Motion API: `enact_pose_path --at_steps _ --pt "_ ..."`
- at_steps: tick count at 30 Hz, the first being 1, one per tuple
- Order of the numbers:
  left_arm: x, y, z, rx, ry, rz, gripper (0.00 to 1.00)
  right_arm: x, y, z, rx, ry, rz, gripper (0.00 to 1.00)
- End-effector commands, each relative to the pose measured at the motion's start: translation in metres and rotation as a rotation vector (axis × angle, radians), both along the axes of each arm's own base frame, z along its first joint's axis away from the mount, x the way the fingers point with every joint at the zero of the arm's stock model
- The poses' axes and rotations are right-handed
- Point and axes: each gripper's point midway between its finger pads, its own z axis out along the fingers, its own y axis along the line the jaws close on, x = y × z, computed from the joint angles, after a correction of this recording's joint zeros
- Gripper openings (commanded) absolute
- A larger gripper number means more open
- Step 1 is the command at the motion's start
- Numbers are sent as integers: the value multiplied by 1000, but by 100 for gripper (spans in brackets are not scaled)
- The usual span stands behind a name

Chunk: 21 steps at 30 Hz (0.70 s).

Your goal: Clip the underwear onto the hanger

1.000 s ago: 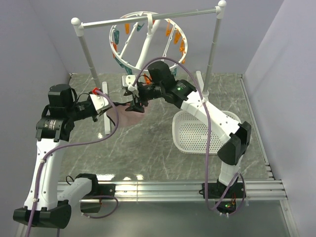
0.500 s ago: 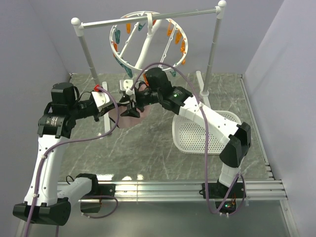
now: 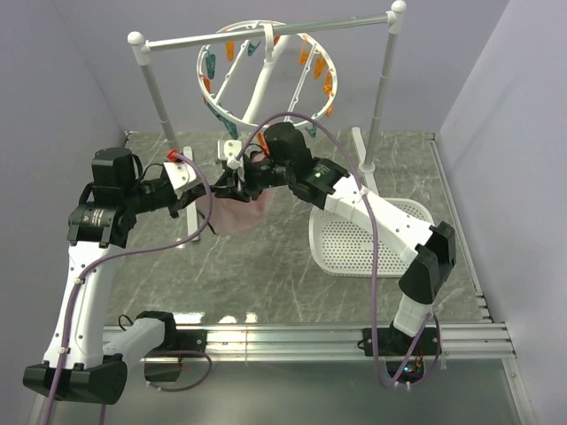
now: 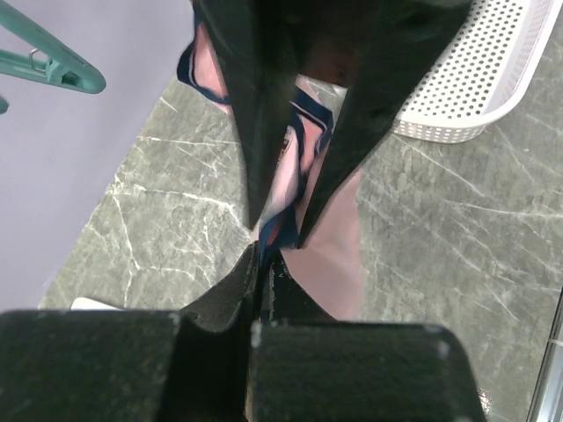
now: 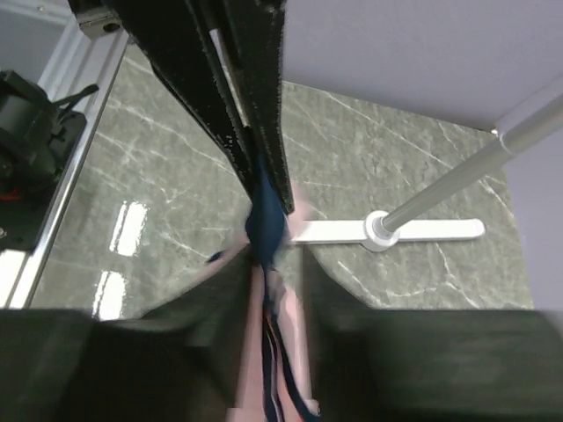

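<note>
The pale pink underwear (image 3: 236,213) with navy edging hangs above the table, held by my left gripper below the hanger (image 3: 266,75). The hanger is a white ring with orange and teal clips, hooked on the rail. My left gripper (image 3: 211,189) is shut on the navy edge (image 4: 264,251). My right gripper (image 3: 234,180) is partly open around the same edge right beside it (image 5: 266,220). In the left wrist view my gripper (image 4: 261,264) pinches the edging and the right gripper's fingers (image 4: 259,105) come down from above. In the right wrist view my gripper (image 5: 273,290) is partly open around pink and navy folds.
The white rail stand (image 3: 151,84) with two poles spans the back, and its foot (image 5: 387,229) lies on the table. A white perforated basket (image 3: 354,235) sits on the right and shows in the left wrist view (image 4: 475,79). A teal clip (image 4: 53,66) hangs at the left.
Both grippers have barely moved with the underwear. It still hangs down between them.
</note>
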Motion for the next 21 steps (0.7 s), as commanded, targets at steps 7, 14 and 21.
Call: enact_pose_path --at_steps 7,14,21 --pt "0 -7 16 -42 -18 -26 0 0 -6 41 96 -22 -19 50" --pt "-1 -7 15 -41 -15 -28 0 1 -3 37 72 -17 3 49" --pt "2 -8 15 -58 3 -21 0 1 -7 27 40 -32 -1 21"
